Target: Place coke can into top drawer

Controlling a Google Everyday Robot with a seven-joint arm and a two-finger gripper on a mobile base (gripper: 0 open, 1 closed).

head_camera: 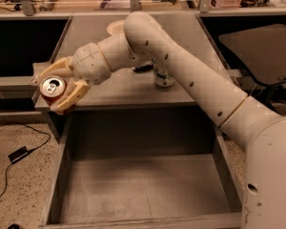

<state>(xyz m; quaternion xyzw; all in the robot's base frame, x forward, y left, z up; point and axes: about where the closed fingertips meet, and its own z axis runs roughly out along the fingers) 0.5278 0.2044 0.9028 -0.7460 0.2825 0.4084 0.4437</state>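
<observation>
Coke can (pixel 52 87), a red aluminium soda can with a silver top, was held in the air at the left front corner of the surface, not yet over the drawer floor. The robot's thick cream-coloured jointed arm (pixel 190 80) reached from the lower right across the scene to that corner. Below it the top drawer (pixel 143 185), a wide, shallow grey metal tray with low side walls, stood pulled open and bare. Behind it lay the grey flat surface (pixel 119 87), carrying a white-green can (pixel 163 78) partly hidden by the arm. The cream two-fingered end effector (pixel 50 92) was closed around the can's body, one finger above and one below.

The can was tilted, its silver top and pull tab facing the camera, with only a strip of red showing. It hung about level with the drawer's left wall. Let go there, it would likely strike that wall or drop to the floor outside. Released tilted, it could also roll across the drawer bottom.
</observation>
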